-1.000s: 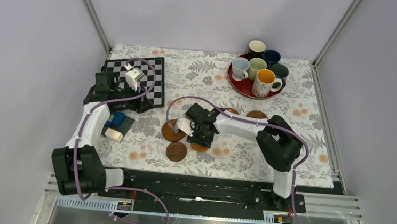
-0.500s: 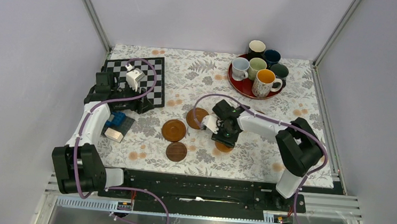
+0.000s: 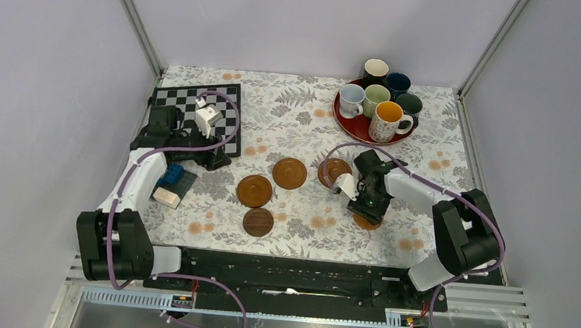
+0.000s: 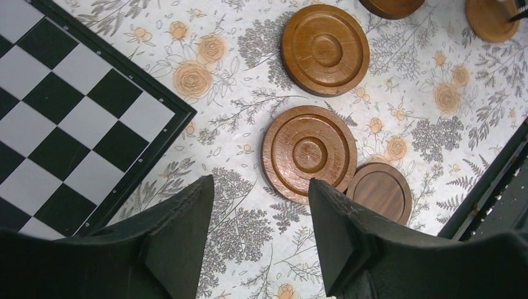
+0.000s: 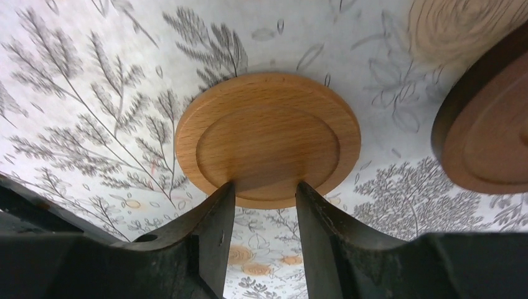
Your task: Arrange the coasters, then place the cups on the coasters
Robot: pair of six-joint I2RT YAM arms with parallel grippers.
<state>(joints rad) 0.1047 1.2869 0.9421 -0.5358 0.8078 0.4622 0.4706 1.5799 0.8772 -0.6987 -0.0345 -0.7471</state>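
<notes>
Several cups (image 3: 387, 121) stand together on a round red tray (image 3: 350, 126) at the back right. Wooden coasters lie on the flowered cloth: three brown ones (image 3: 255, 190) (image 3: 290, 172) (image 3: 258, 222) mid-table and one (image 3: 335, 170) further right. My right gripper (image 3: 367, 211) (image 5: 264, 187) points down with both fingertips resting on the near rim of a light coaster (image 5: 268, 137) (image 3: 369, 223); the jaws stand apart with nothing between them. My left gripper (image 3: 211, 158) (image 4: 261, 187) hovers open and holds nothing, just short of a ringed coaster (image 4: 309, 154).
A black-and-white chessboard (image 3: 190, 105) (image 4: 56, 112) lies at the back left under the left arm. A blue block and a small pale piece (image 3: 170, 184) sit at the left edge. A dark coaster (image 5: 485, 137) lies close behind the light one.
My right arm has swept from mid-table to the right, the light coaster going with it under the fingertips, uncovering two brown coasters. The left wrist has shifted slightly right.
</notes>
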